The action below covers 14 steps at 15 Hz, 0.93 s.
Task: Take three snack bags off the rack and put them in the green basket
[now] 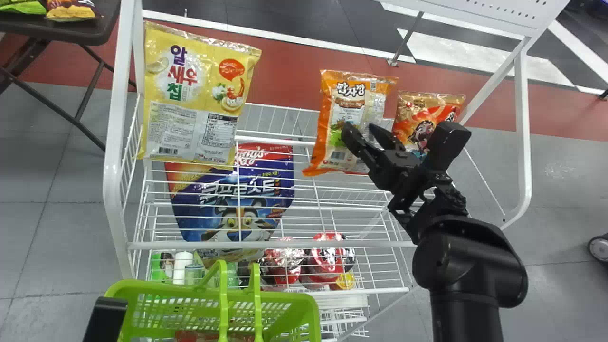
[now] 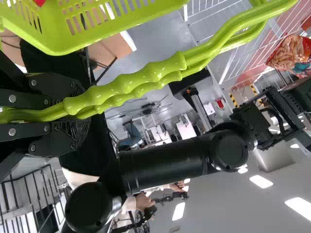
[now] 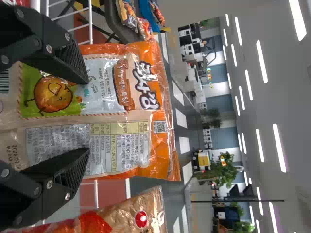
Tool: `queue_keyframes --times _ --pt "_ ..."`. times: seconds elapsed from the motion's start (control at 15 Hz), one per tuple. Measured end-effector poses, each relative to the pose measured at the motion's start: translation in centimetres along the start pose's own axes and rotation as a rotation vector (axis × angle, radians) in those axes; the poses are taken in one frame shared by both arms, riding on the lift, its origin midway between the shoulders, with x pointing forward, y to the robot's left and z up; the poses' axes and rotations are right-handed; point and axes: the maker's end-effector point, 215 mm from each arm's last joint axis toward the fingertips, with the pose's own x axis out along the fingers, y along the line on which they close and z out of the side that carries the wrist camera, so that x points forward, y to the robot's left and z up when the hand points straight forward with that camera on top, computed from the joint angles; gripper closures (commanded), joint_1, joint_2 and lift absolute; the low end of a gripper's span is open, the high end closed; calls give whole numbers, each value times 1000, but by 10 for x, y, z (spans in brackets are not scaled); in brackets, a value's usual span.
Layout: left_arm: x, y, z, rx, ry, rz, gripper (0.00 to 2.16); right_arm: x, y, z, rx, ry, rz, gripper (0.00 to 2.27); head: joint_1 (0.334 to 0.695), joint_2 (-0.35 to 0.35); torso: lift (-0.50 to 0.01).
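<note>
My right gripper stands open at the orange snack bag on the rack's upper level. In the right wrist view the right gripper has its fingers spread before the printed face of that orange bag; whether they touch it, I cannot tell. A yellow snack bag stands at the left, and a red-orange one to the right. Low at the left is my left gripper, beside the green basket. In the left wrist view the left gripper is shut on the basket's handles.
The white rack frames the bags, with wire shelves below holding a blue cereal bag and red packages. Something red lies in the basket. A dark table with more bags stands at the far left.
</note>
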Motion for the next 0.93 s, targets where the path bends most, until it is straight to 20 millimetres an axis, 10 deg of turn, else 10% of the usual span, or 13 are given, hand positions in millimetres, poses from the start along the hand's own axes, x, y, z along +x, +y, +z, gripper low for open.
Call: queue_keyframes --times 0.53,0.93 --pt "1 4 -1 -12 9 10 1592 -9 3 -3 32 4 45 2219 695 -350 -23" --pt "1 1 -6 -25 27 7 1592 -75 21 0 121 68 82 2219 695 -350 -23"
